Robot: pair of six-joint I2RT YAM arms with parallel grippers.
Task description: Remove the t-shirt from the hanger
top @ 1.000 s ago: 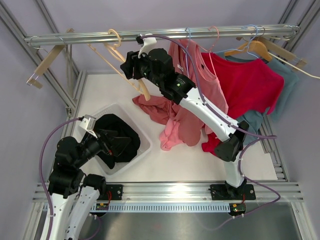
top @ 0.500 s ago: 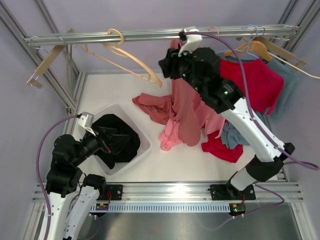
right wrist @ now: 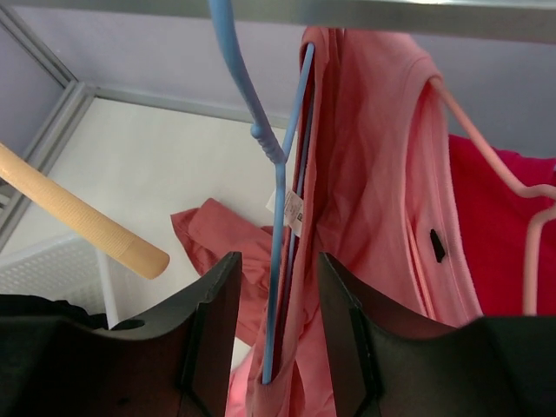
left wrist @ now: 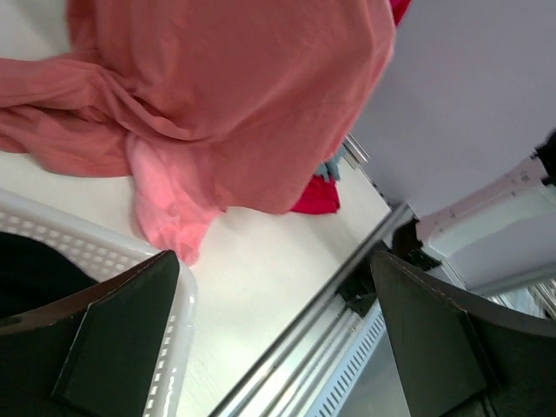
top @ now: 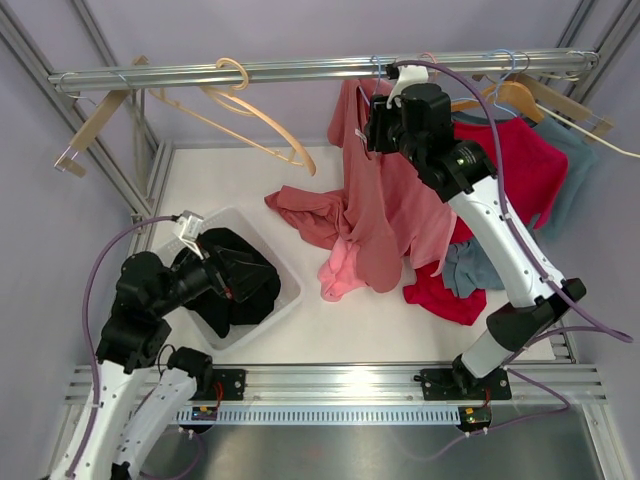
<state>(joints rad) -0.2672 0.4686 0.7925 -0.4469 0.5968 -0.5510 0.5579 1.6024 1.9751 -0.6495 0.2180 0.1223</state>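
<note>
1. Right gripper (right wrist: 278, 258): I find it raised at the silver metal rail (top: 200, 72). Its jaws are apart, and the arm of the thin blue plastic hanger (right wrist: 276, 295) runs between them, unclamped.
2. Salmon-pink cotton t-shirt (right wrist: 369, 191): it is on that blue hanger and hangs from the rail down to a heap of pink clothes (top: 310, 215) on the white table (top: 220, 180).
3. Left gripper (left wrist: 272, 261): I see it high over the white plastic lattice basket (left wrist: 95, 248), jaws wide apart and holding nothing. A black garment (top: 245, 265) lies in the basket.
4. Red t-shirt (top: 515, 165): it hangs on a wooden hanger on the same rail, beside the pink one.
</note>
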